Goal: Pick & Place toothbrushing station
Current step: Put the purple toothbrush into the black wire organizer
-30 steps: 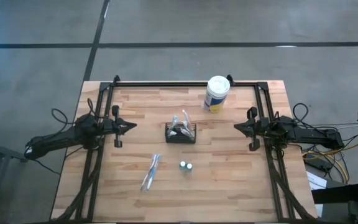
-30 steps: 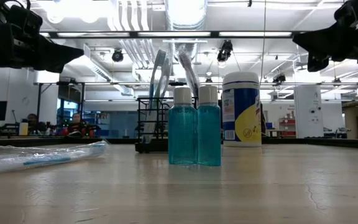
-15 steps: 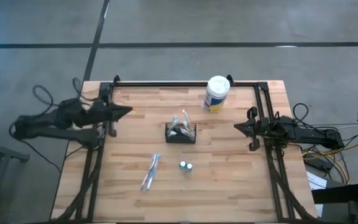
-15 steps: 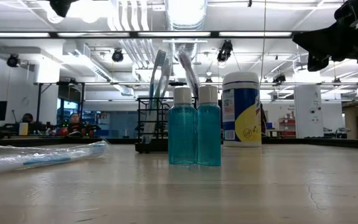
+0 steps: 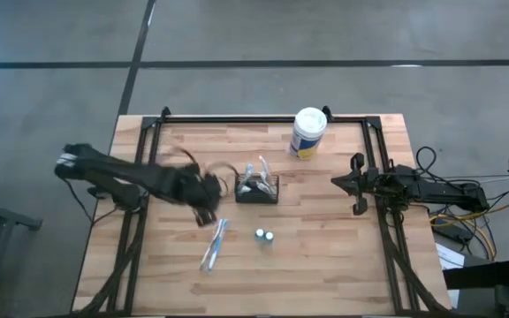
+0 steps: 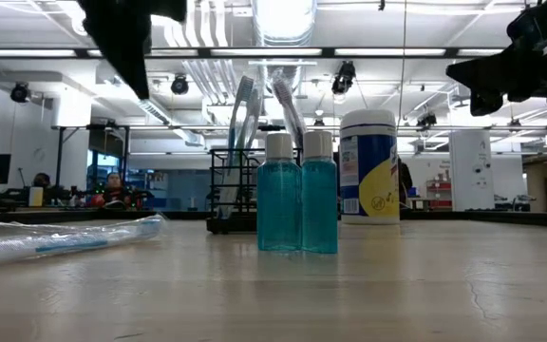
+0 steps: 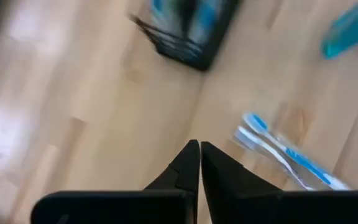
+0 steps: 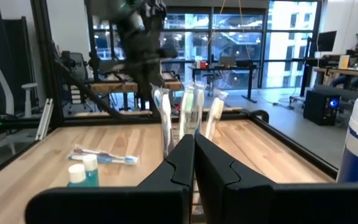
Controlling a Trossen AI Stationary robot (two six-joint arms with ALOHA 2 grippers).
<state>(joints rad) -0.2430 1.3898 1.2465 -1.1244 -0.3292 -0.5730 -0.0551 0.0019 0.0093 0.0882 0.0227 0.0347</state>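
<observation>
Black mesh caddy [image 5: 257,189] upright, mid-table

One small black rectangular wire-mesh caddy [image 5: 257,188] stands on the one light wooden plank table [image 5: 325,256]. At least three upright toothbrushes [image 8: 185,115] show in the caddy. One white cylindrical canister with a yellow-and-blue label [image 5: 308,133] is there. Two small teal liquid bottles with white caps [image 6: 299,194] stand together. One clear plastic packet of blue-and-white toothbrushes [image 5: 213,245] lies flat; two brushes show through it.
</observation>
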